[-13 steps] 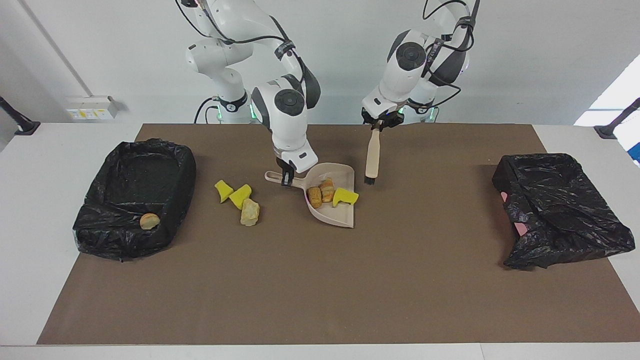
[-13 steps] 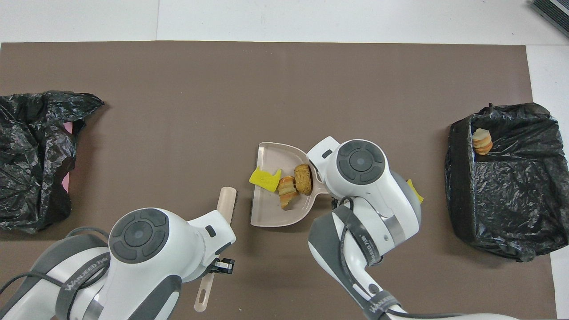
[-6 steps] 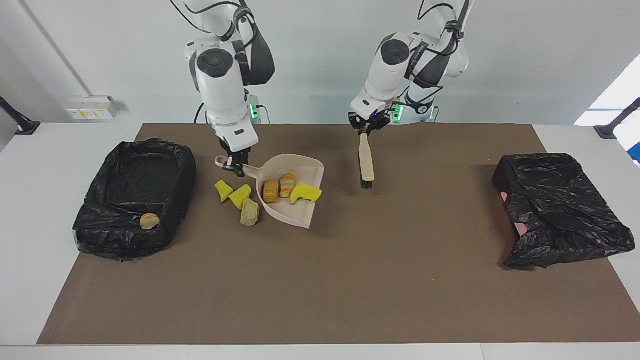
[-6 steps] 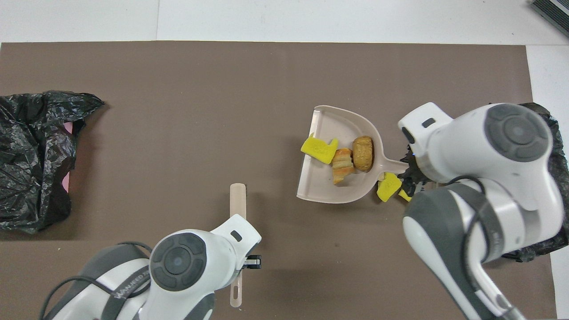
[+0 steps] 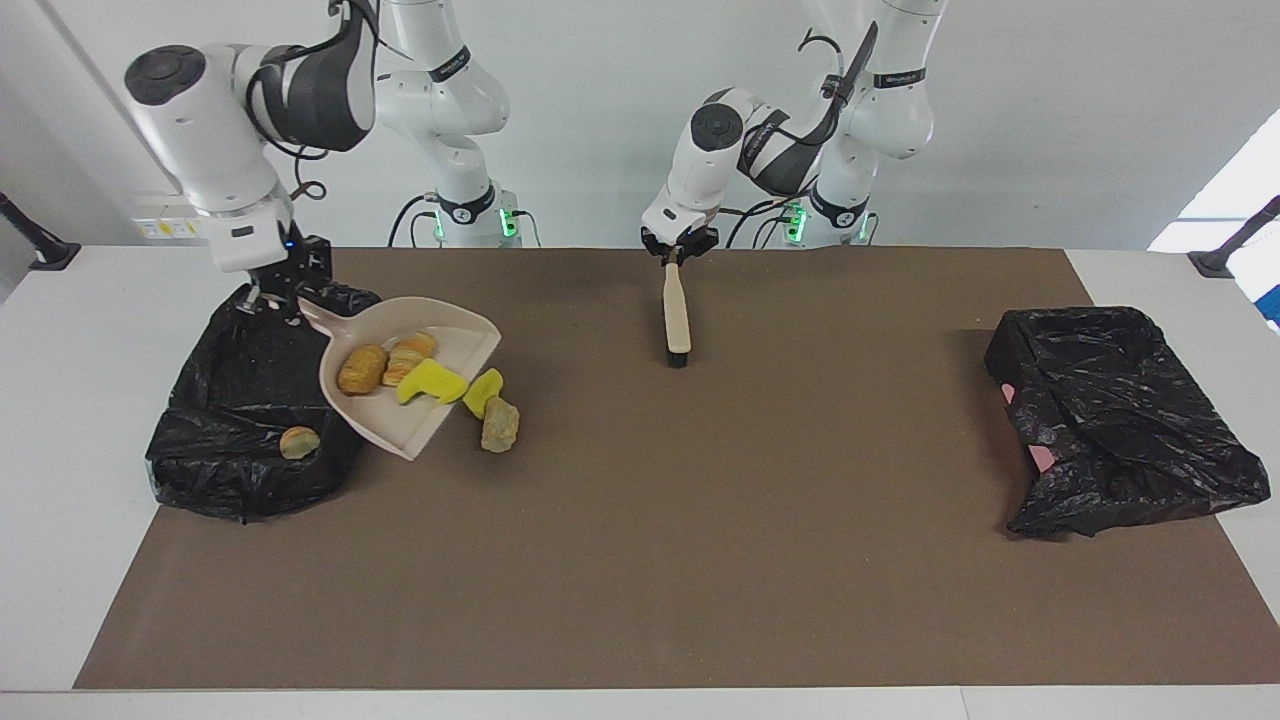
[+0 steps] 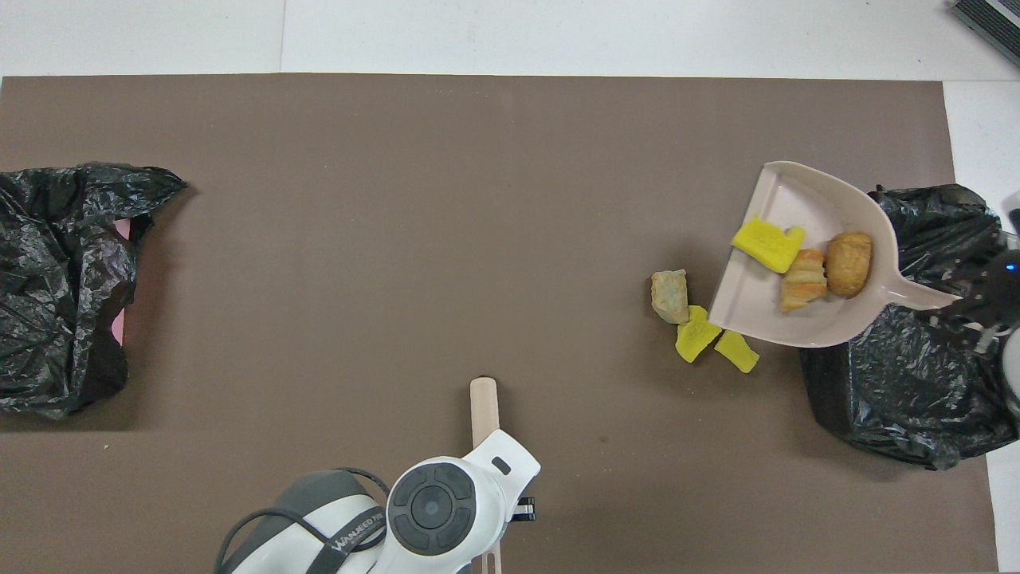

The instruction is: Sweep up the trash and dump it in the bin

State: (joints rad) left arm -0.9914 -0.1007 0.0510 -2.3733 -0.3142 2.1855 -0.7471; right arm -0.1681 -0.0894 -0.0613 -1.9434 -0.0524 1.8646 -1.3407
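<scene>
- We see a brown mat [image 5: 640, 560] covering most of the white table [image 5: 60, 420].
- Crumpled black bag [image 5: 1120, 420] at the left arm's end of the mat, w/ a bit of pink showing at its edge.
- Black-lined bin [image 5: 250, 400] at the right arm's end; one tan bread-like lump [image 5: 299, 441] already lies in it.
- Right arm reaches out over the bin; right gripper [image 5: 275, 300] is clamped on the handle of the beige dustpan [image 5: 440, 420], held up in the air, partly over the bin's edge and partly over the mat.
- In the pan: two golden bread-like pieces [image 5: 362, 369] and one yellow foam chunk [image 5: 430, 381], all touching.
- On the mat just beside the pan's open lip: two yellow foam bits [image 6: 697, 333] and one tan lump [image 6: 670, 295], bunched together, toward the mat's middle from the bin.
- Left gripper [image 5: 678, 258] sits over the mat edge nearest the robots, approx mid-table, fingers closed on the handle of the beige hand brush [image 5: 677, 315]; brush is held about level, its head pointing toward the mat's middle.
</scene>
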